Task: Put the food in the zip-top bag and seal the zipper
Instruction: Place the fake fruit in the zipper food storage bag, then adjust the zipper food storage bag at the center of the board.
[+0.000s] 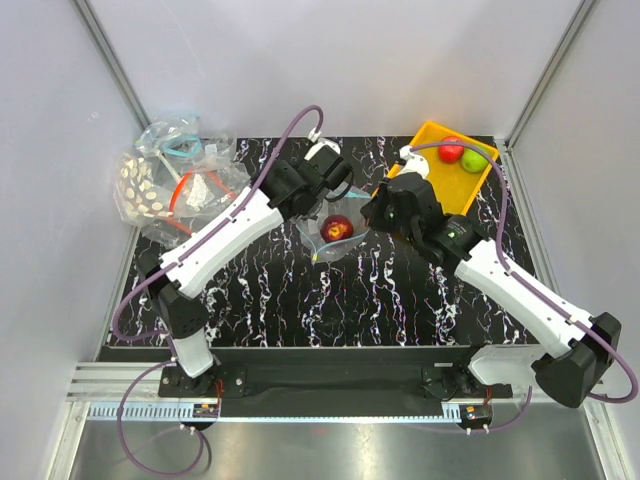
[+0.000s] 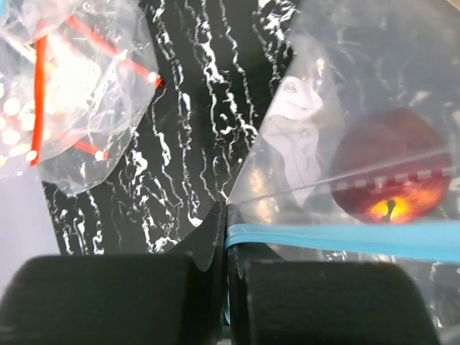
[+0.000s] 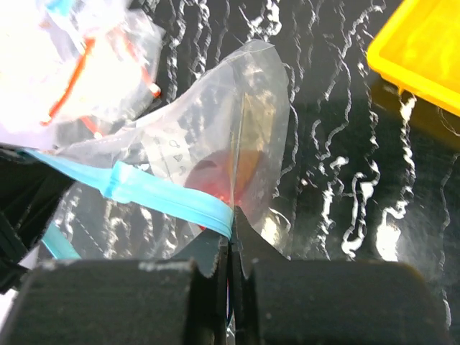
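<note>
From above, I am seeing the zip-top bag being held over the bench between both arms. The dark maroon fruit is sitting inside it, while the red fruit and the green fruit are waiting in the yellow tray. On the left wrist view, the left jaws are pressing fully together on one end of the zipper. On the right wrist view, the right jaws are likewise pinching its other end, gripping nothing else. I am judging that the filling is one third done. Next, one arm is needing to let go and fetch, leaving the mouth open.
</note>
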Controlling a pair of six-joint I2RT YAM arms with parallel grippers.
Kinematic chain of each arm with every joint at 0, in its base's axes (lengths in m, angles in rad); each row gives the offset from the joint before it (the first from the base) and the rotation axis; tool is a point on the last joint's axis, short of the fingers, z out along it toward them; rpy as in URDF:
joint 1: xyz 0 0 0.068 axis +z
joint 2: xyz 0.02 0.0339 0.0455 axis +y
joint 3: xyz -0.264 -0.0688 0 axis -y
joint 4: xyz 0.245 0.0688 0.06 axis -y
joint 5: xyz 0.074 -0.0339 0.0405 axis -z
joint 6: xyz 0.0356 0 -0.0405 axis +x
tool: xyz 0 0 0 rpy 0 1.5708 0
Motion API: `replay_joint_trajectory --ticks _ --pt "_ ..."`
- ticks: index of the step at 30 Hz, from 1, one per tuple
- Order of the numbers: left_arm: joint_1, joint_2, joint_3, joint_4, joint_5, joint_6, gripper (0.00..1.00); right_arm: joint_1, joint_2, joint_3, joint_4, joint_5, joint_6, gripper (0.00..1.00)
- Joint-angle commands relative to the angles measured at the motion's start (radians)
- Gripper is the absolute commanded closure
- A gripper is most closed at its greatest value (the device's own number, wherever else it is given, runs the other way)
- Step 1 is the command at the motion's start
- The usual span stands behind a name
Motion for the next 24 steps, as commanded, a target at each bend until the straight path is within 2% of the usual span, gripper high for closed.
replay_joint_trajectory --ticks 1,2,5,7,11,12,13,14,15,17,20,23,24 --pt "-0.020 0.000 0.011 -0.047 -0.075 -0.013 1.00 0.003 -0.017 0.014 -0.087 0.104 -0.037 1.00" --pt "-0.042 -0.005 0.007 -0.027 -0.041 -0.005 1.00 0.003 -0.026 0.007 -0.073 0.095 -0.039 1.00" --pt "-0.081 -0.011 0.039 -0.042 -0.088 -0.017 1.00 0.006 -0.041 -0.006 -0.015 -0.006 -0.052 1.00" --pt "-0.064 -0.046 0.051 -0.042 -0.103 0.006 1.00 0.014 0.011 0.052 -0.009 -0.105 -0.085 1.00" --pt "-0.065 -0.071 0.192 -0.117 -0.143 0.006 1.00 0.051 0.077 0.191 -0.033 -0.136 -0.129 1.00" --pt "-0.067 -0.103 0.164 -0.111 -0.148 0.000 1.00 0.051 0.069 0.197 -0.032 -0.132 -0.131 1.00" --pt "-0.061 -0.130 0.104 -0.038 -0.142 0.006 1.00 0.051 0.063 0.183 -0.017 -0.114 -0.122 1.00" --pt "-0.050 -0.158 0.023 0.023 -0.072 0.020 1.00 0.051 0.059 0.165 -0.006 -0.109 -0.118 1.00" --pt "-0.029 -0.198 -0.128 0.077 -0.021 0.026 1.00 0.051 0.057 0.140 0.000 -0.095 -0.114 1.00" --pt "0.037 -0.212 -0.270 0.179 0.085 0.012 1.00 0.051 0.087 0.064 0.011 -0.077 -0.103 1.00" --pt "0.054 -0.213 -0.279 0.193 0.091 0.000 1.00 0.049 0.118 0.044 -0.013 -0.070 -0.095 1.00" --pt "0.051 -0.232 -0.171 0.148 0.102 0.008 1.00 0.051 0.077 0.063 0.013 -0.104 -0.109 1.00" --pt "0.050 -0.253 -0.130 0.142 0.099 0.015 1.00 0.049 0.047 0.070 0.020 -0.115 -0.118 0.89"
